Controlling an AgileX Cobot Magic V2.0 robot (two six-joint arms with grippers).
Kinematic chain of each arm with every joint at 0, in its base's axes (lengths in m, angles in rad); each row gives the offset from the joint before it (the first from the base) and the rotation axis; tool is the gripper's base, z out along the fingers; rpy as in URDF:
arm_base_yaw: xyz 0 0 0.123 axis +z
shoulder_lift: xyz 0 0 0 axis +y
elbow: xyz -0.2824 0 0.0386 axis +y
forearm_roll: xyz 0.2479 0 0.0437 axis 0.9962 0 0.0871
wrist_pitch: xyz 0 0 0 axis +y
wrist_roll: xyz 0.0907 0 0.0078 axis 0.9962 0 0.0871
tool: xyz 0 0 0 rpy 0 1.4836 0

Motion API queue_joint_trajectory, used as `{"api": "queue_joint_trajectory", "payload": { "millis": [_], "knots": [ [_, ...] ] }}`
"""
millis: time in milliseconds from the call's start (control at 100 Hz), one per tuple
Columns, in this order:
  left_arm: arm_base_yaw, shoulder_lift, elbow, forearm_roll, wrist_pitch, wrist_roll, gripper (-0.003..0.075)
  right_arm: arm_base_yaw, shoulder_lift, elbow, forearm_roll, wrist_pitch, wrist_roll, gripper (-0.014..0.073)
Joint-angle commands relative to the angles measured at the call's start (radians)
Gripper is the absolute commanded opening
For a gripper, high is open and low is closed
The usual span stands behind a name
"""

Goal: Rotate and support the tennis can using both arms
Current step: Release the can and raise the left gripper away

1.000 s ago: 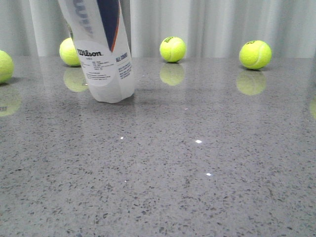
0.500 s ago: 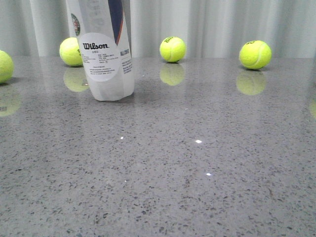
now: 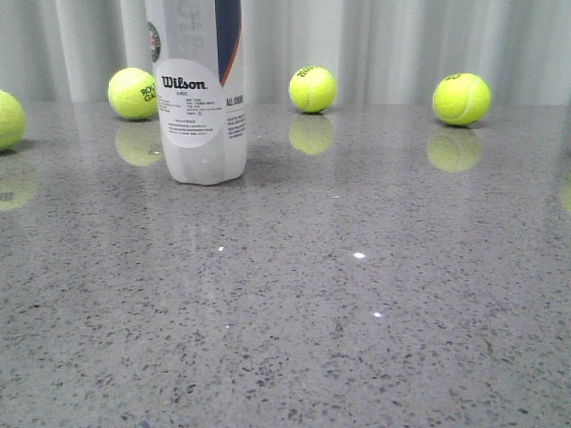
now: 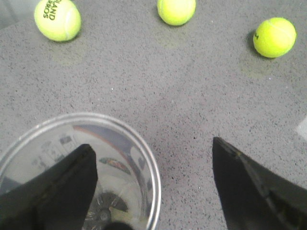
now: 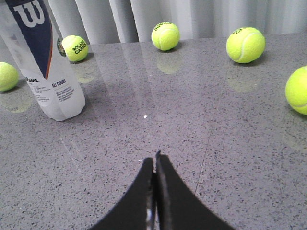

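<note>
The tennis can [image 3: 196,107] stands upright on the grey table at the left of the front view, its white Wilson label facing the camera. No gripper shows in that view. In the left wrist view I look down into the can's open mouth and metal rim [image 4: 86,115]. My left gripper [image 4: 152,146] is open wide above it, with one finger [image 4: 57,187] over the mouth and the other [image 4: 244,187] out over the table. My right gripper [image 5: 155,160] is shut and empty, low over the table. It is well away from the can [image 5: 45,62].
Several yellow-green tennis balls lie along the table's far side near the curtain: one beside the can [image 3: 132,93], one at centre [image 3: 312,88], one at right [image 3: 461,98], one at the left edge [image 3: 7,119]. Another lies near my right gripper [image 5: 298,91].
The can has gone from leaning to standing upright. It has also turned, so its Wilson label now faces the camera more squarely.
</note>
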Motion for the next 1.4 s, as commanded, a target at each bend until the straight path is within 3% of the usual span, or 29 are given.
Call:
{"api": "queue_joint_trajectory", "payload": {
  "millis": [0,100,250,510,770,1390],
  "knots": [
    [0.002,-0.04,-0.033,-0.032,-0.082,-0.001,0.0491,-0.008,0.008,-0.026,0.007,-0.067,-0.008,-0.0055],
    [0.002,-0.056,-0.033,-0.032,-0.127,0.0,0.0454,-0.008,0.008,-0.026,0.007,-0.067,-0.008,-0.0055],
    [-0.003,-0.1,-0.017,-0.024,-0.257,0.0,0.0332,-0.008,0.008,-0.026,0.007,-0.067,-0.008,-0.0055],
    [-0.052,-0.268,0.186,0.032,-0.493,0.0,-0.0014,-0.008,0.008,-0.026,0.007,-0.067,-0.008,-0.0055],
    [-0.056,-0.48,0.478,0.04,-0.648,0.0,-0.0021,-0.008,0.008,-0.026,0.007,-0.067,-0.008,-0.0055],
    [-0.056,-0.956,1.046,0.04,-0.75,0.0,-0.0021,-0.008,0.008,-0.026,0.007,-0.067,-0.008,-0.0055]
  ]
}}
